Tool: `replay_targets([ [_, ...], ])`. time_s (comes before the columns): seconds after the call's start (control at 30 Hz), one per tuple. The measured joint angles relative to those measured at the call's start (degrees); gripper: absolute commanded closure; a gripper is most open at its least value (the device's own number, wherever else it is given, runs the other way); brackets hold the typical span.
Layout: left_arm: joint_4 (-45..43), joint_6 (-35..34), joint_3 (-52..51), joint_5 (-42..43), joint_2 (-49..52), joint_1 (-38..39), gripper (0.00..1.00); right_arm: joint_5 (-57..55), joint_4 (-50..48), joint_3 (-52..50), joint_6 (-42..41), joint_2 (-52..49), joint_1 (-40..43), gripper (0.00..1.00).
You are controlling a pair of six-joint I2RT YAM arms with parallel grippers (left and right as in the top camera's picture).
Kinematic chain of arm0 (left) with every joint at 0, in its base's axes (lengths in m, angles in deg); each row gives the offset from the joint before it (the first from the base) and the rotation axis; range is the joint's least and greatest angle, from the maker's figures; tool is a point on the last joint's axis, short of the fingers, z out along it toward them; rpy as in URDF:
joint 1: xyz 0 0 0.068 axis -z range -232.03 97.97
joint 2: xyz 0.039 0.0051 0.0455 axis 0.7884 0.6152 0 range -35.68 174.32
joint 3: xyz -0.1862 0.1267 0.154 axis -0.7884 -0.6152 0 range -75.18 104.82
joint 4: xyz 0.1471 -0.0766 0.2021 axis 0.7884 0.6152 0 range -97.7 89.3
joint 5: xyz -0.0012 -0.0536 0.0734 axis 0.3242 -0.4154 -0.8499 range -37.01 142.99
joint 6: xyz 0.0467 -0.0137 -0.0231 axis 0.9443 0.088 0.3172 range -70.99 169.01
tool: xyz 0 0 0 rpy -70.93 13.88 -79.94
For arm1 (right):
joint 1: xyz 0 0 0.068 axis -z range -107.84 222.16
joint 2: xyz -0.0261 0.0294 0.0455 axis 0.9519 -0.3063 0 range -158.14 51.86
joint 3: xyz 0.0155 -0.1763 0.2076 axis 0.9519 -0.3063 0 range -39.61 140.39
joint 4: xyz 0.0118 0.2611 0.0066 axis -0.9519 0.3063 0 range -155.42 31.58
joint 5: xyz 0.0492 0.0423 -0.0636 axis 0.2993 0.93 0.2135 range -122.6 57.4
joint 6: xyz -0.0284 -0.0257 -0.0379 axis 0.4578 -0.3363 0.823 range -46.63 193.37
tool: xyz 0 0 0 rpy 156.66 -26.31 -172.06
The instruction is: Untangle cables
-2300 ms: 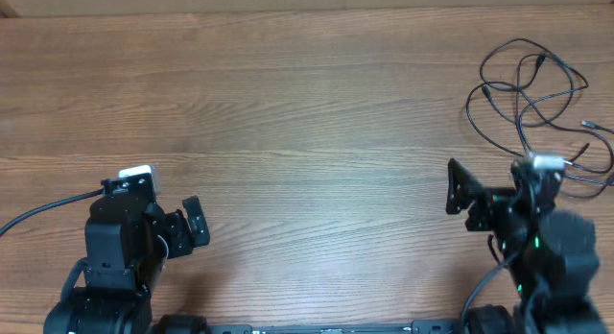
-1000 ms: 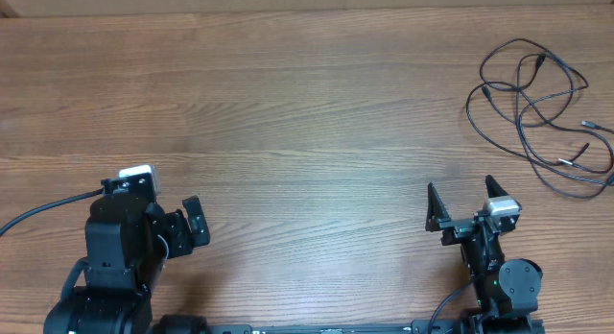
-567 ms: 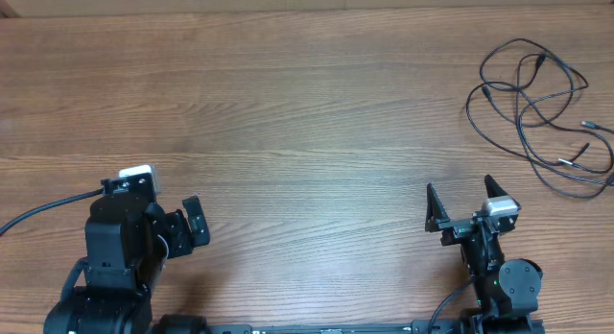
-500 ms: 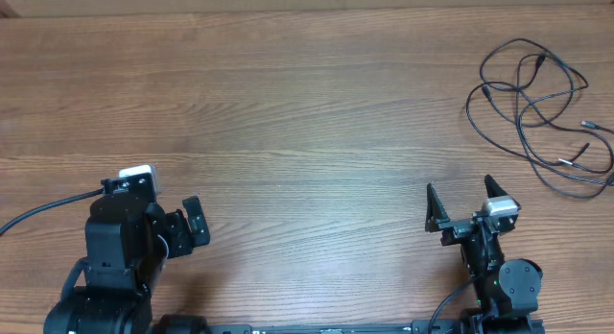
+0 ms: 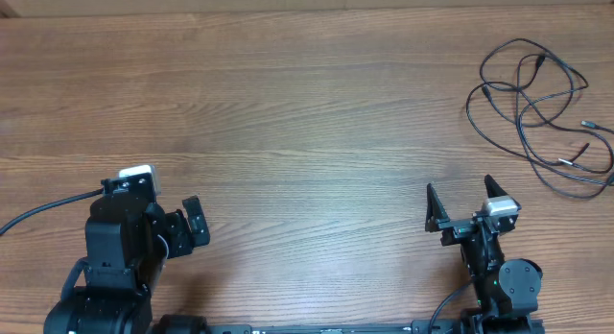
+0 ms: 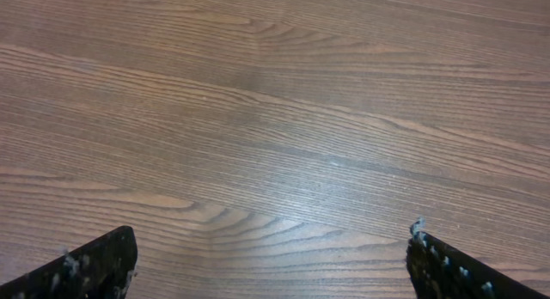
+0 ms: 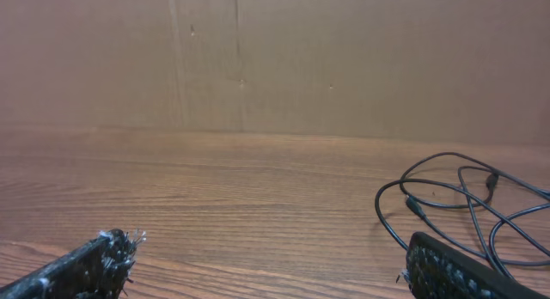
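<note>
Left pincer [image 6: 268,247] and right pincer [image 5: 460,203] gape empty.

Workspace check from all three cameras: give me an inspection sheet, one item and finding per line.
Surface: wood-grain table.
Job's things: thin black cords, a loose overlapping tangle near the table's right edge, touched by neither claw.
Clutter: nothing seen.
Grippers: left claw open, holding nothing; right claw open, holding nothing, well short of the cords.
Cables: thick black arm lead trailing off the left edge.
Surroundings: plain brown wall behind the table.
</note>
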Motion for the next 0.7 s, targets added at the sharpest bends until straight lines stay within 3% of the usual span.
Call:
replay_targets([
  [0.47,-0.13,0.02,-0.11,0.0,-1.03,0.0,0.0,0.0,0.04,0.0,0.02,0.0,-0.02,0.0],
  [0.7,-9.2,0.17,-10.97,0.52,-10.97,0.0,0.0,0.0,0.02,0.0,0.0,0.0,0.0,0.0],
])
